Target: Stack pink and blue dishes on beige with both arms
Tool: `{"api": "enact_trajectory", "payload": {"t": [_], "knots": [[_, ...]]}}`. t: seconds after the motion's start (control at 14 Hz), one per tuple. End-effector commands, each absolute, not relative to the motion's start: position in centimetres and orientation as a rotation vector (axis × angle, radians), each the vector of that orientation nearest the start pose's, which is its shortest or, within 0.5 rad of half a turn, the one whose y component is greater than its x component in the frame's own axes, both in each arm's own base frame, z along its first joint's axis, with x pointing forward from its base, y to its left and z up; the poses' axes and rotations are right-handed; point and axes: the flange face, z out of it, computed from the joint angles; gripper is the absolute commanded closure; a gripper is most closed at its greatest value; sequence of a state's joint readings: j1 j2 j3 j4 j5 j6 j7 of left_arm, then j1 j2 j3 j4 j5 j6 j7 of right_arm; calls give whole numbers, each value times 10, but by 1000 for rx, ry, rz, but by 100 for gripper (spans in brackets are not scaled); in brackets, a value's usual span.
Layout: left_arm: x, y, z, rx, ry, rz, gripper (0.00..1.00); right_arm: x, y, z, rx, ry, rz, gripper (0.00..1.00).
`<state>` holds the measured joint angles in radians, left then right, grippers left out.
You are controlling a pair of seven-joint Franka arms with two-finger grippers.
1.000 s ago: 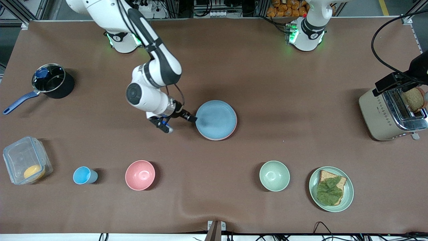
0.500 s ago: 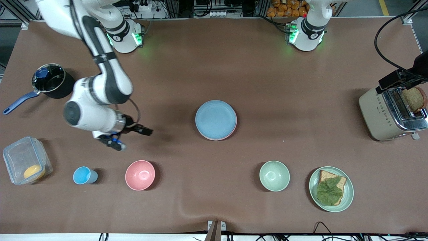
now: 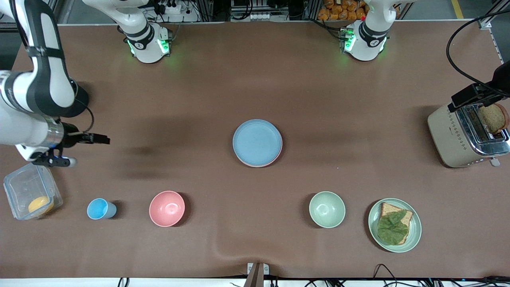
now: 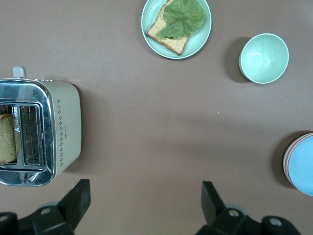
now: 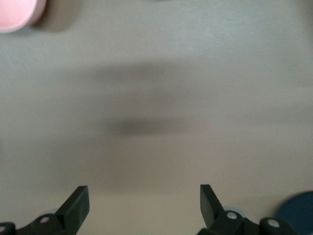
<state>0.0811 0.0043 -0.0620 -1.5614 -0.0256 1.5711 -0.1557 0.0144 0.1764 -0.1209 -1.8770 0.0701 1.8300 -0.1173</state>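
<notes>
Brown tabletop [image 3: 342,119] spreads wide under my arms. My blue plate [image 3: 257,142] sits on the pink plate [image 3: 276,158] in the middle; I cannot see beige underneath. My right pincer [image 3: 104,139] hangs open and empty toward the right arm's end, well away from the stack. My left pincer [image 4: 145,208] waits open by the toaster [image 3: 466,135].

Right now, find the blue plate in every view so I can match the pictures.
Front view: blue plate at table centre, topping the stack, a pink plate's rim showing beneath.
Left wrist view: blue plate cut by the picture's edge, same pink rim.
Right wrist view: not in it.
Shared landmark: green bowl, in the front and left wrist views.
</notes>
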Motion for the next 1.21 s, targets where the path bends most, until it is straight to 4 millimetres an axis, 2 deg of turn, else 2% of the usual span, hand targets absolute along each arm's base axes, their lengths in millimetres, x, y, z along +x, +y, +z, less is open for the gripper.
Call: {"api": "enact_trajectory", "payload": {"t": [0.0,0.21,0.36,0.5,0.64,0.71,0.86,1.14], "knots": [[554,9,629,-3179,-245,-30,0,534,-49,445,-3120,-162,256,0],[555,4,629,-3180,-230,-37,0,540,-69,515,-3130,-232,113,0],[555,5,628,-3180,-235,-35,0,547,-71,556,-3142,-268,17,0],[555,5,628,-3180,-235,-35,0,555,-71,590,-3159,-240,-92,0],[555,5,628,-3180,-235,-35,0,563,-70,619,-3160,-135,-182,0],[555,4,628,-3179,-228,-35,0,561,-68,630,-3159,-86,-166,0],[556,-1,627,-3178,-213,-30,0,573,-60,642,-3167,-90,-120,0],[552,-18,630,-3176,-171,-22,0,575,-43,645,-3163,-138,-59,0]]}}
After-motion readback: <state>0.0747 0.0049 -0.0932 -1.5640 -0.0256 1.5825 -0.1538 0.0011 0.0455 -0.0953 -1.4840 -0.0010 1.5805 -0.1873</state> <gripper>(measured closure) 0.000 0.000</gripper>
